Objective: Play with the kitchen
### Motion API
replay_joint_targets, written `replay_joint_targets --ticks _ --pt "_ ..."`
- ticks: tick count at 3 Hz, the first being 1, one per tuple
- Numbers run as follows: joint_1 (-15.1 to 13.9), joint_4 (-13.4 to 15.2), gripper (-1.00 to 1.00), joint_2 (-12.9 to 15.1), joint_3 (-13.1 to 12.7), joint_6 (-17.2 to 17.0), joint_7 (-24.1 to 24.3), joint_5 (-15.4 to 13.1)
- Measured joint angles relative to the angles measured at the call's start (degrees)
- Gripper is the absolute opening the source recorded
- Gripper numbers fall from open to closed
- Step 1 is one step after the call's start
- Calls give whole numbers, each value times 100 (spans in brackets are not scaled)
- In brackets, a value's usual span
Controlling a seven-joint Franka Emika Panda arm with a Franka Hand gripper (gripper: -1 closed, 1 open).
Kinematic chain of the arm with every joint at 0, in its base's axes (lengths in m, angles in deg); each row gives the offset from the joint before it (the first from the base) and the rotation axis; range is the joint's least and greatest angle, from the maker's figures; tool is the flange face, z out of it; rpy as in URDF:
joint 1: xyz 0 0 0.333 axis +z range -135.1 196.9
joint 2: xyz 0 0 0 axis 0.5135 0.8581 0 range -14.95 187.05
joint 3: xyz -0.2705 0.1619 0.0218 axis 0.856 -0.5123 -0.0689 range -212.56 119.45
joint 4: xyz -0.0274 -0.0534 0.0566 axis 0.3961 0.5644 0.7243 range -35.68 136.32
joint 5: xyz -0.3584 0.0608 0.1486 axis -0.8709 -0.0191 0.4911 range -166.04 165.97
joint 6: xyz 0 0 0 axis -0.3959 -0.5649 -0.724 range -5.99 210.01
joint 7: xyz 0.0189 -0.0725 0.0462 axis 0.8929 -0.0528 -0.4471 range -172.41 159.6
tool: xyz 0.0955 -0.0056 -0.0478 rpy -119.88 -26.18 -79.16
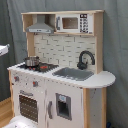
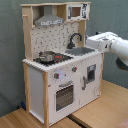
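Observation:
The kitchen [image 1: 70,100] [image 2: 37,85] is a white and light-wood toy unit standing upright. A metal pot [image 1: 31,61] [image 2: 46,56] sits on its stovetop. Beside it are a grey sink [image 1: 74,74] [image 2: 80,50] and a black faucet [image 1: 85,59] [image 2: 75,39]. A hood [image 1: 40,27] and a small microwave [image 1: 72,23] [image 2: 76,11] sit up top. The oven door [image 2: 64,96] is closed. My white arm [image 2: 107,44] reaches in from the second exterior view's right. My gripper [image 2: 93,40] hangs by the counter's sink end, above counter height. A white sliver of the arm [image 1: 2,49] shows at the first exterior view's left edge.
A grey curtain [image 1: 115,45] hangs behind the kitchen. The unit stands on light wooden boards [image 2: 100,112]. A white shape [image 1: 17,122] lies low at the first exterior view's bottom left. The cupboard door [image 2: 90,75] under the sink is closed.

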Motion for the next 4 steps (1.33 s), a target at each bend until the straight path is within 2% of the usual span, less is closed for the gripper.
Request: replay_joint_targets --ticks 1,2,4 --pt "-8 30 100 169 369 49 -408 0" --pt "-50 54 100 484 708 175 -799 -3" --pt "-462 54 100 1256 1051 747 -1226 -5"
